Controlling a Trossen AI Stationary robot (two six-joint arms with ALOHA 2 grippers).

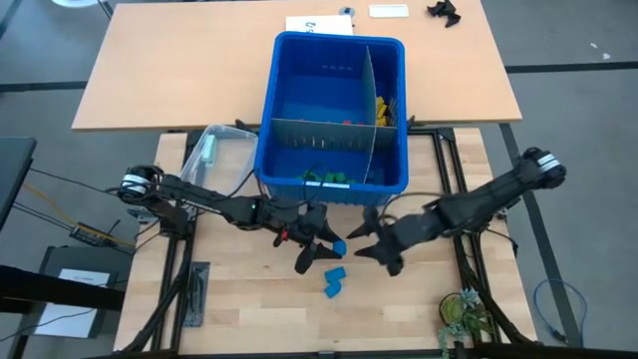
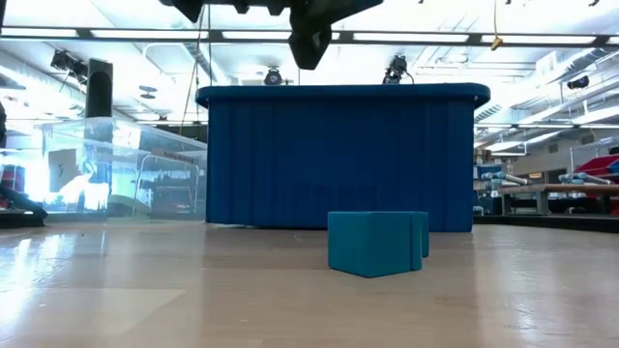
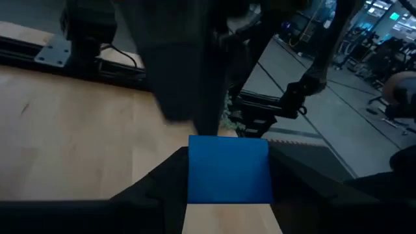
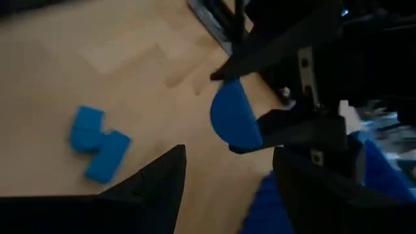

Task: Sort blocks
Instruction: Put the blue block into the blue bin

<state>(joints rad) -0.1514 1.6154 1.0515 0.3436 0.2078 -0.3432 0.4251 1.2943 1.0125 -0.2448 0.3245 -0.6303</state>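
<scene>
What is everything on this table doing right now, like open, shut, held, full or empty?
Left gripper: shut on a blue block, lifted off the table.
Right gripper: open, empty, facing the left one.
Two blue blocks: lying loose on the table, touching each other.
Blue bin: open-topped, divided into compartments, with green blocks and yellow blocks in separate ones.
Clear tub: upright, open; contents unclear.

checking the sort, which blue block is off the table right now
The blue block clamped in the left gripper. The other blue blocks lie loose on the wooden table, nearer its front edge.
</scene>
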